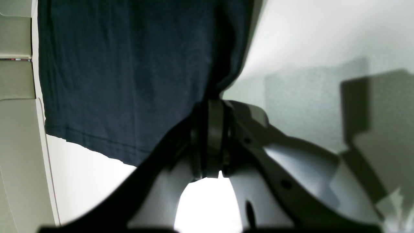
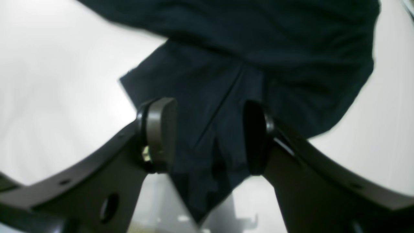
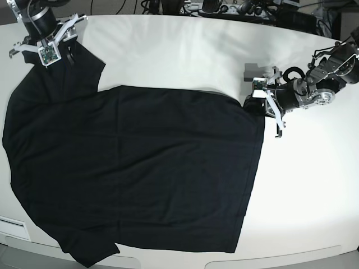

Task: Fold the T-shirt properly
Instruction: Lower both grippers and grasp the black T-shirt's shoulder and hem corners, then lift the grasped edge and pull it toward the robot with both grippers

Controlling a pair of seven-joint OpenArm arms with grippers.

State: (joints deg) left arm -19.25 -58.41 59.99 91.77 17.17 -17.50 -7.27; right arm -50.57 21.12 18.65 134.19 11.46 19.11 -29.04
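The black T-shirt (image 3: pixel 140 168) lies spread flat on the white table (image 3: pixel 185 50), with one sleeve reaching to the far left corner. At the shirt's far right corner, my left gripper (image 3: pixel 262 103) has its pads pressed together. In the left wrist view the cloth (image 1: pixel 113 81) bunches into the closed tips of the left gripper (image 1: pixel 212 105). My right gripper (image 3: pixel 56 45) sits over the far left sleeve. In the right wrist view this gripper (image 2: pixel 208 132) stands open, its pads (image 2: pixel 161 132) apart, with the dark fabric (image 2: pixel 258 48) lying between and below them.
A small grey shadow lies on the table just behind the left gripper. Cables and equipment (image 3: pixel 224 8) line the far edge. The table's front edge (image 3: pixel 280 259) runs just below the shirt's near side.
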